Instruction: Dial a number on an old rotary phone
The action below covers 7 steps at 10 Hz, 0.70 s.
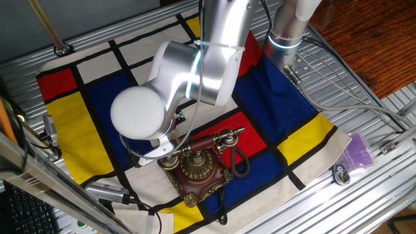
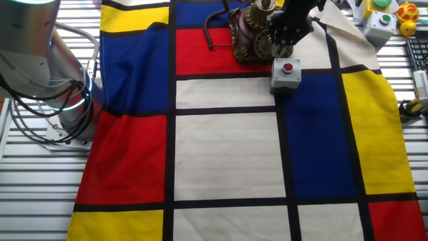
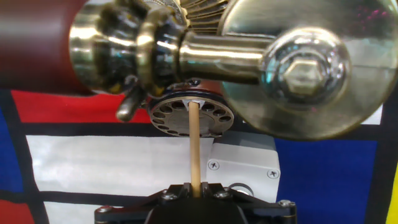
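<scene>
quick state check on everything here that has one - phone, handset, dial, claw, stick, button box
old rotary phone: upright on the cloth
handset: on the cradle
dial: stick tip in the dial
claw: shut on the stick
wooden stick: held, pointing at the dial
grey button box: red button up, untouched

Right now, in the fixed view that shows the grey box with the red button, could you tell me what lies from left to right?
Robot base → black cord → old rotary phone → grey button box → yellow ball.
</scene>
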Motion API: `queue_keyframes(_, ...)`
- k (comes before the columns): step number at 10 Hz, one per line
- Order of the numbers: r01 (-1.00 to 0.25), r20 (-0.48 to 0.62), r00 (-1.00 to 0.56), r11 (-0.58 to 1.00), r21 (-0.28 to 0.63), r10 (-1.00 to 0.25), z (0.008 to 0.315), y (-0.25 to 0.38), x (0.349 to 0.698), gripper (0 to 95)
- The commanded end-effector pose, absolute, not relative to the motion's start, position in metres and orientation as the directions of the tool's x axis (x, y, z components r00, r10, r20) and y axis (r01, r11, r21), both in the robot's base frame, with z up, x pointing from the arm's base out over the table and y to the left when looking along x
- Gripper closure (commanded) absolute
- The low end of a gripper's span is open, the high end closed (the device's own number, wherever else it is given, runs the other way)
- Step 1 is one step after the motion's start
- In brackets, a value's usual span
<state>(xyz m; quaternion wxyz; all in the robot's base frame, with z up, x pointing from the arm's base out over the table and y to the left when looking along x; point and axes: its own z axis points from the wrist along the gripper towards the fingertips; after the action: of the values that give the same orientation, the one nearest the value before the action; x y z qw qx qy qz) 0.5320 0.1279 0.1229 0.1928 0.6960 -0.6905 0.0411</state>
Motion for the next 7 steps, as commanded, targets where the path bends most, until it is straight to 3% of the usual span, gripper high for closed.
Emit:
queue_keyframes(1, -0.976, 0.321, 0.034, 0.038, 0.214, -0.946, 0.1229, 0.1285, 0.5324, 95.0)
queue_keyframes(7, -0.972, 0.321, 0.025, 0.052, 0.228, -0.947, 0.1227, 0.1274, 0.5331, 95.0)
